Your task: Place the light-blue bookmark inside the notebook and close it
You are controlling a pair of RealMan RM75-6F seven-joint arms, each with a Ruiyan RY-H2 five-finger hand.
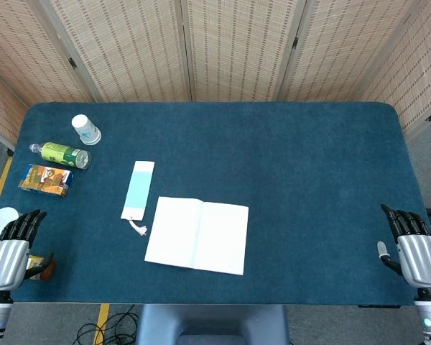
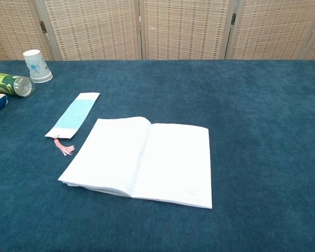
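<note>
Since the light-blue bookmark (image 1: pixel 138 190) lies flat on the worktop (image 1: pixel 309 180) just beside the open notebook (image 1: pixel 197 235), well away from the empty, spread fingers (image 1: pixel 23 225) of the left hand (image 1: pixel 7 255) (right hand (image 1: pixel 416 251) likewise), a pinch may only slide it.
</note>
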